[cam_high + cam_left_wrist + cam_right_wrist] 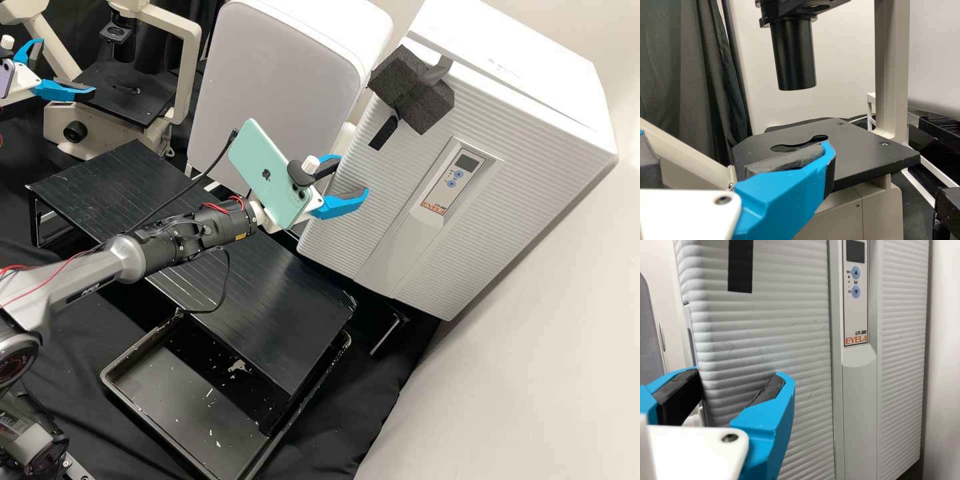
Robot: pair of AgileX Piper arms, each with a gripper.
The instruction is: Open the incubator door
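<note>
Since the right gripper (353,177) has its fingers apart at the left edge of the incubator door (395,183), you should straddle that edge squarely before pulling.

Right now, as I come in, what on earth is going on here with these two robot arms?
The right claw is open at the side edge of the white incubator's ribbed door, one finger in front of it and the other out past the edge. The door looks shut, and nothing is gripped. The left claw, also open and holding nothing, is by the microscope. The job is to open that door.
</note>
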